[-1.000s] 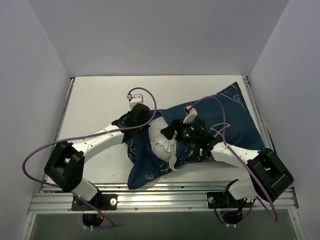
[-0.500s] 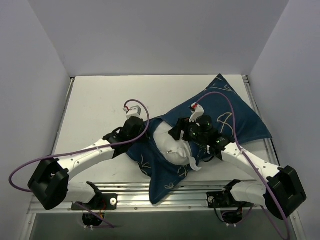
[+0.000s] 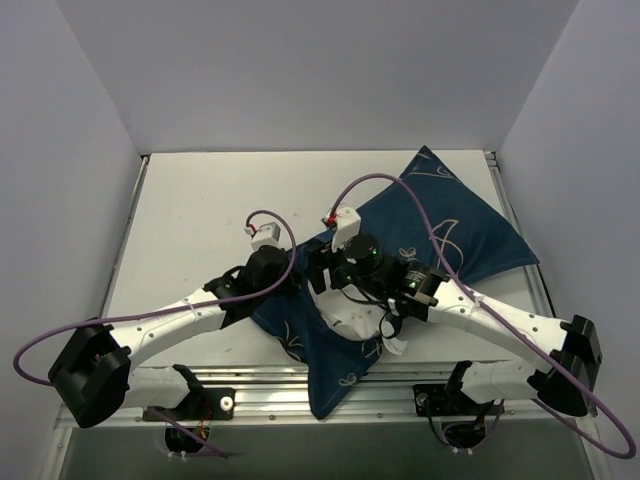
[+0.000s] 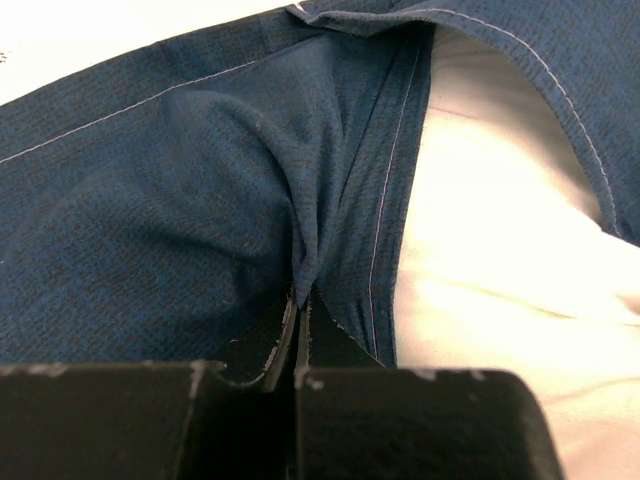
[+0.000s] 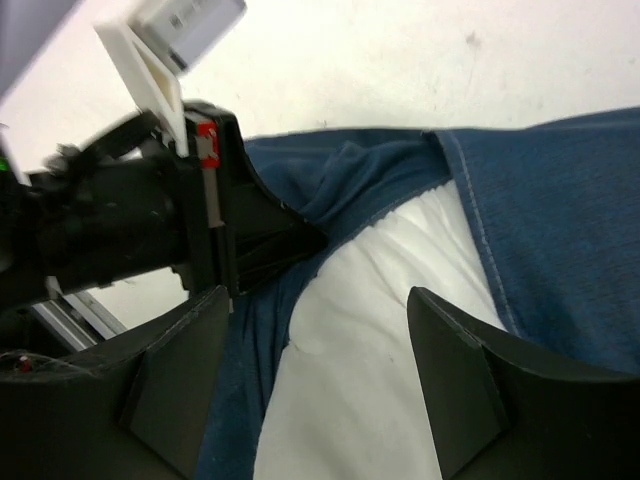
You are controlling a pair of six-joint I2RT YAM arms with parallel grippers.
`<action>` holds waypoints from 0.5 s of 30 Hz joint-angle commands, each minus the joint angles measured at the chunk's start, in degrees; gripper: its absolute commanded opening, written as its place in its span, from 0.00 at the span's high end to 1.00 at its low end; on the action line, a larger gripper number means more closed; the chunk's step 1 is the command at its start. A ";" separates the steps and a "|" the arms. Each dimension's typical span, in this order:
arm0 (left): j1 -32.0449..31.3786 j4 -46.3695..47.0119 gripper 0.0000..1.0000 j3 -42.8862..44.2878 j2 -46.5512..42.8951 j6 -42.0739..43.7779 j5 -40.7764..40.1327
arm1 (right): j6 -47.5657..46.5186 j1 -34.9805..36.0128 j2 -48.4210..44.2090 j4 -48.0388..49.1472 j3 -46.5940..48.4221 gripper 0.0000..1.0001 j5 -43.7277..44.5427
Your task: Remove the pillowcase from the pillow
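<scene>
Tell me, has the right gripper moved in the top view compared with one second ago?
Yes. The right gripper has shifted to the left in the top view, farther from the table's right rail, and its jaws stand open over the white cushion.

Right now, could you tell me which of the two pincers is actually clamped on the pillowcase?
The left pincer: its jaws are shut on a fold of the navy pillowcase, while the right pincer hangs open above the bare white pillow.

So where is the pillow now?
In the top view, the pillow lies front-centre, mostly inside the pillowcase; its white shows at the opening between the left hand and the right hand.
</scene>
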 commanded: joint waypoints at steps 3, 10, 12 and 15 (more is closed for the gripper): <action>-1.09 -1.78 0.98 -1.83 -0.50 -0.93 0.37 | -0.67 1.58 5.84 2.58 -4.03 0.33 7.57; -1.18 -2.74 0.98 -3.77 -3.58 -1.81 -1.30 | 4.69 -0.61 8.57 7.69 -14.76 0.24 16.55; -1.27 -3.01 0.98 -4.29 -3.76 -1.99 -1.30 | 5.75 -2.55 8.66 8.22 -16.88 0.22 15.85; -1.18 -2.31 0.98 -5.35 -4.37 -2.16 -0.95 | 7.60 -5.00 9.10 9.45 -20.31 0.18 13.48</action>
